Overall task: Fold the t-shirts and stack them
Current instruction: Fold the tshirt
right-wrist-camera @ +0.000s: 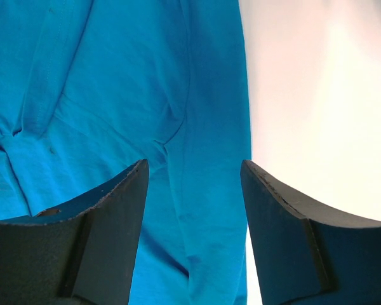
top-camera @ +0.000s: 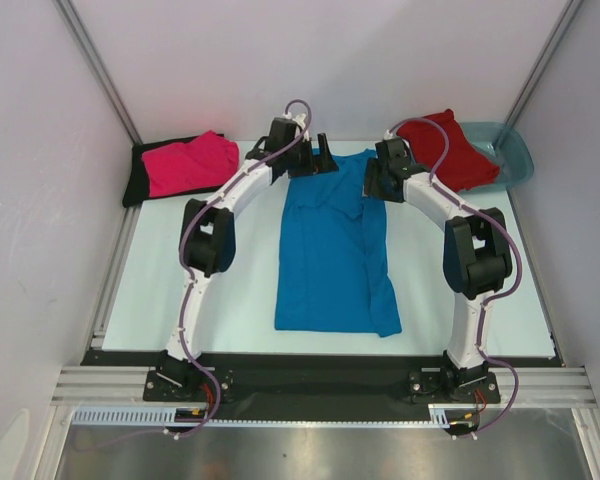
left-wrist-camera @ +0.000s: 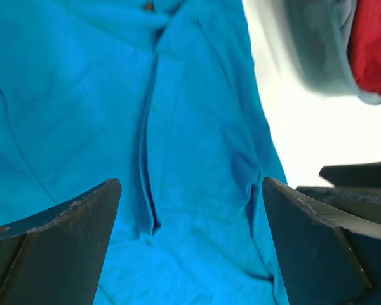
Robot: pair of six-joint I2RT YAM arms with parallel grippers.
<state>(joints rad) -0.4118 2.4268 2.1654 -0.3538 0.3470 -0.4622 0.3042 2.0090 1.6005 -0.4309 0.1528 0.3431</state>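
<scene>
Left gripper: the left gripper (left-wrist-camera: 190, 181) has its two fingers spread wide apart, with nothing between them. It hangs just over the far end of the blue t-shirt (top-camera: 330, 260).
Right gripper: the right gripper (right-wrist-camera: 194, 162) has its fingers apart too, and it pinches nothing. It is over the right side of the blue t-shirt, near the far end. Bare tabletop (top-camera: 180, 300) shows just to its right.
Blue t-shirt: it lies in the middle of the tabletop. It runs as a long shape from near the far edge down toward the near edge. There are creases in the cloth, and one long fold runs along its right side.
Red t-shirt: the red t-shirt (top-camera: 455, 150) is bunched up at the far right corner, partly inside the teal tub (top-camera: 515, 155).
Pink t-shirt: the pink t-shirt (top-camera: 190, 162) sits at the far left corner, on top of the black t-shirt (top-camera: 140, 185).
Black t-shirt: only its edges show, peeking out around the pink one.
</scene>
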